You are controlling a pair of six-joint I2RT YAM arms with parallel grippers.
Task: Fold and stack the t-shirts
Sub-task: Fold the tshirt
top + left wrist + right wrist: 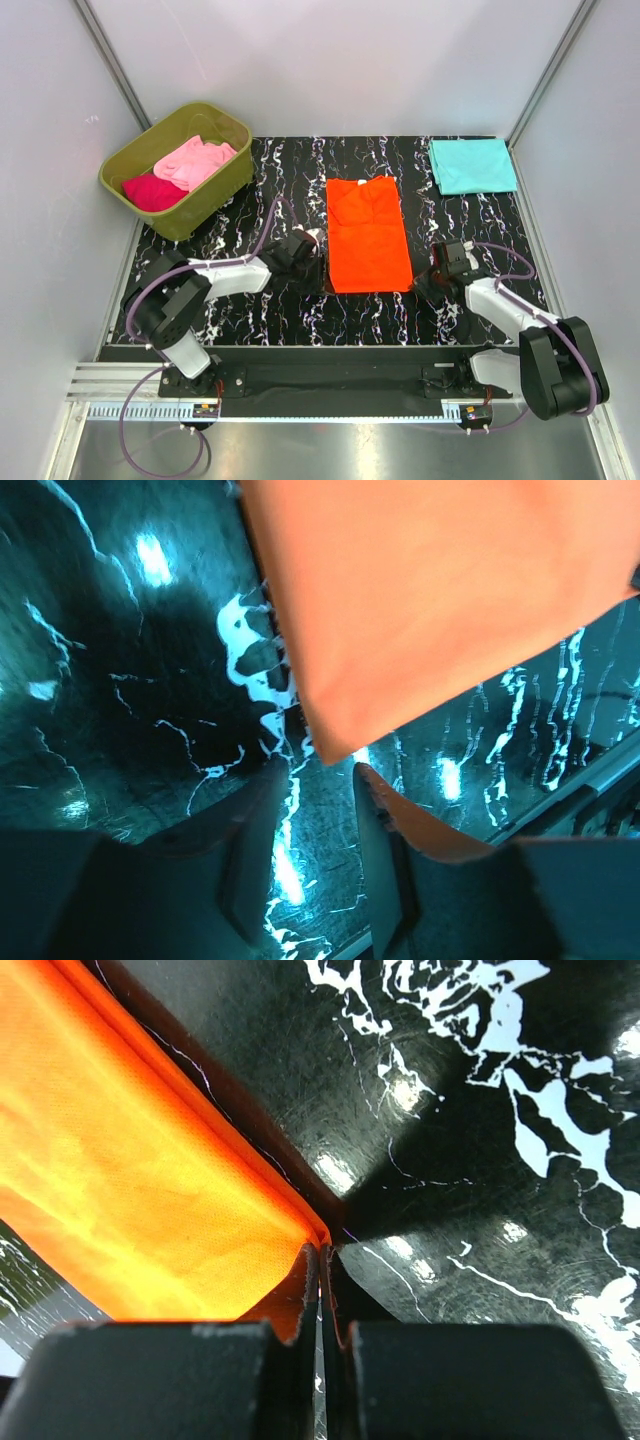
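The orange t-shirt (368, 235) lies as a long flat strip mid-table. My left gripper (312, 262) is open and empty at the shirt's near left corner (335, 742); that corner sits just ahead of the gap between the fingers (255, 820). My right gripper (425, 278) is shut on the shirt's near right corner (300, 1222), and the cloth edge there stands slightly off the table. The teal t-shirt (472, 165) lies folded at the back right. The light pink t-shirt (195, 160) and the magenta t-shirt (152, 190) lie crumpled in the tub.
The olive-green tub (215, 195) stands at the back left. The table (250, 310) is black marble-patterned, with grey walls on three sides and a metal rail along the near edge.
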